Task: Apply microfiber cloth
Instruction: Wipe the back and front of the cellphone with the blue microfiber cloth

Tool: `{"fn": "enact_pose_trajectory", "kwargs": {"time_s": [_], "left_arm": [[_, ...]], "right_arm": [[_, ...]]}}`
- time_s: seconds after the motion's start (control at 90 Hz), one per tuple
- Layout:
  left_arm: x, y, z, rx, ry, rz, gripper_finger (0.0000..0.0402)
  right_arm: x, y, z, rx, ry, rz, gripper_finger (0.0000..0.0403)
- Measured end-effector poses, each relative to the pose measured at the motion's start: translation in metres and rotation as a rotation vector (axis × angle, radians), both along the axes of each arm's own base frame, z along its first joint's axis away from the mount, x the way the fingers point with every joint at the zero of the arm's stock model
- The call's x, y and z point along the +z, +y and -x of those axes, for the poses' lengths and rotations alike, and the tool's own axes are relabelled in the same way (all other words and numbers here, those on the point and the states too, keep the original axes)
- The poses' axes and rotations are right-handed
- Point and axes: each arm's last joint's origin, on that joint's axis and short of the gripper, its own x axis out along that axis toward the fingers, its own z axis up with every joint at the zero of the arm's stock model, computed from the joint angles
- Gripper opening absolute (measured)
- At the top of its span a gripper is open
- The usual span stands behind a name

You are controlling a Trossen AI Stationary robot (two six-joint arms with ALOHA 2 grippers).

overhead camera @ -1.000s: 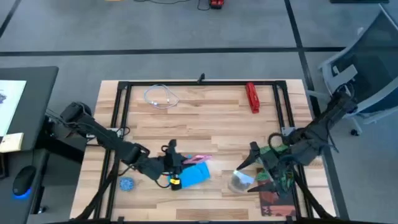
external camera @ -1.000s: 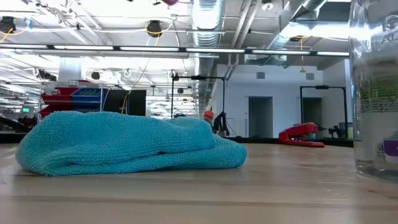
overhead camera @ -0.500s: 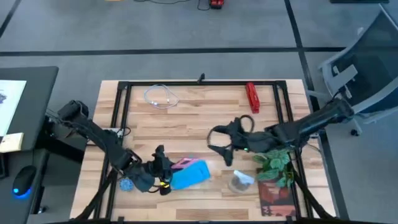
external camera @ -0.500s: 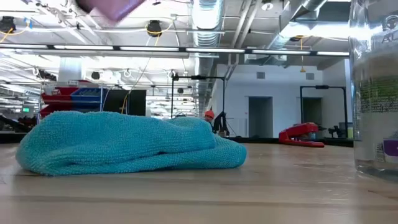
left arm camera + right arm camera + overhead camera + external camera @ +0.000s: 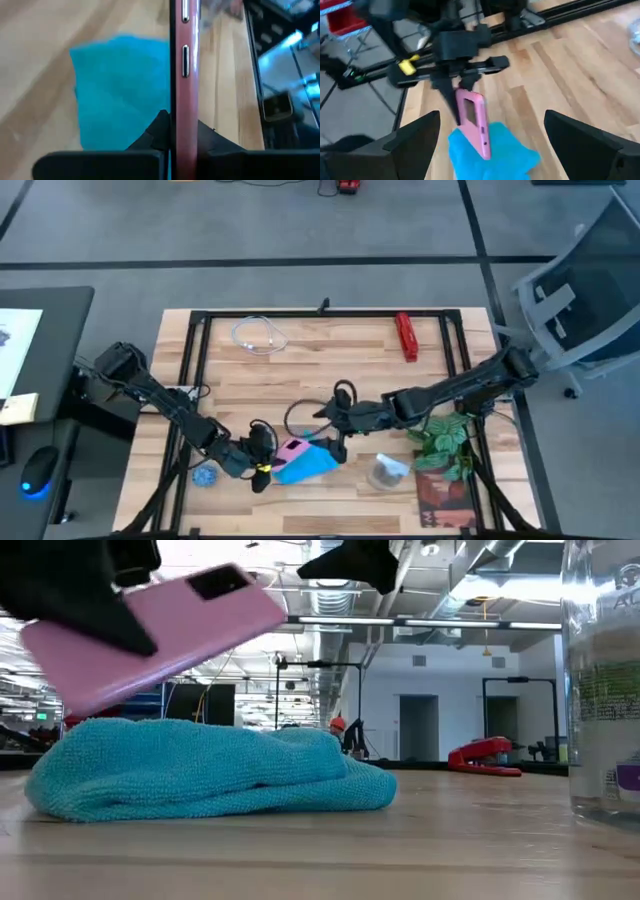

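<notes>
The sky-blue microfiber cloth lies bunched on the wooden table near its front edge; it also shows in the low view. A pink smartphone hangs over the cloth's left part, with my left gripper shut on it. In the low view the phone slants, its free end higher. My right gripper stands open just right of and beyond the cloth, its fingers spread with nothing between them, and looks along the phone and cloth. My left gripper pinches the phone's left end between its two fingers, one on each flat face. The fingers come roughly level from the table's left, along the phone. The phone is held on edge, tilted, above the cloth; whether its low end touches the cloth I cannot tell.
A small round blue disc lies left of my left gripper. A clear bottle, a green plant and a dark book lie at the front right. A red stapler and a white cable lie at the back.
My right gripper has swung from beside the plant toward the table's left, ending close to the cloth. My left gripper has drawn slightly left and come down, bringing the pink phone low over the cloth. The cloth has stayed where it was.
</notes>
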Motion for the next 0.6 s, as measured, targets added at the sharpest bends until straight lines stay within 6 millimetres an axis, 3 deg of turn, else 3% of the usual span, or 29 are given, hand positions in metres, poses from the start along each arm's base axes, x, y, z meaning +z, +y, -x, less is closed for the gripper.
{"fn": "enact_pose_trajectory", "kwargs": {"time_s": [0.211, 0.6], "left_arm": [[-0.016, 0.009, -0.02, -0.012, 0.114, -0.018, 0.0009], [-0.009, 0.019, -0.037, -0.015, 0.162, -0.047, 0.0008]], "right_arm": [[-0.024, 0.015, -0.004, 0.003, 0.084, -0.03, 0.0344], [-0.062, 0.03, 0.013, -0.041, 0.384, -0.049, 0.0344]]}}
